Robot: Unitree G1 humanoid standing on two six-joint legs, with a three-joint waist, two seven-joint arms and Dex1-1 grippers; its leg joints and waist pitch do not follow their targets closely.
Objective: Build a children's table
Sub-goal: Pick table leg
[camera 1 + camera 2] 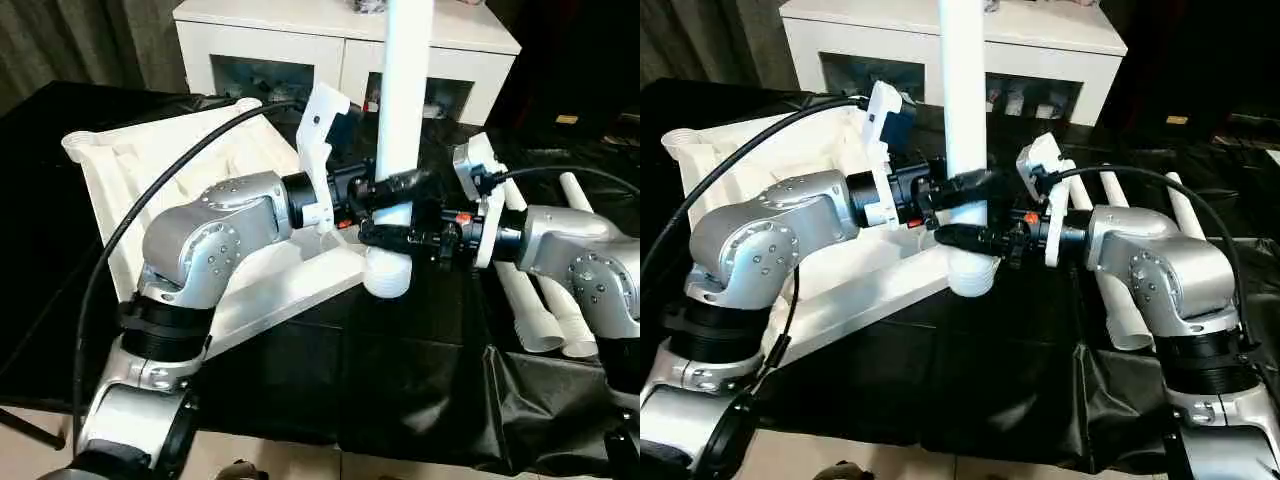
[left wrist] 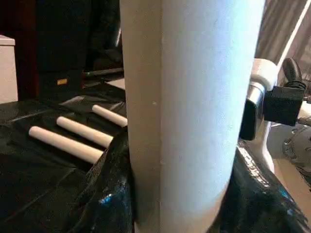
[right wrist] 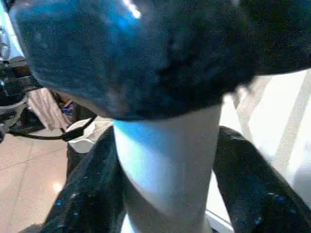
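Silver forearms fill the foreground of my head views, and both reach in to meet at one upright leg [image 1: 404,90]. My left gripper [image 1: 385,192] is clamped around that leg from the left, its black fingers wrapped round the shaft. My right gripper [image 1: 400,238] holds the same leg from the right, just below the left one, fingers closed on it too.

That leg is a smooth white round tube, standing vertical and running out of the top of my view. Its lower end widens into a ribbed collar that sits at the near corner of the tabletop [image 1: 150,170], though I cannot tell whether it is seated in the socket.

I see the tabletop lying upside down on the black sheet [image 1: 420,380], white plastic with ribs across its underside and a rounded socket at the far left corner. It is turned at an angle, lying flat behind my left arm.

Three more legs [image 1: 1110,250] lie side by side on the sheet beyond my right arm, white and tapered. A white cabinet [image 1: 300,50] stands behind.
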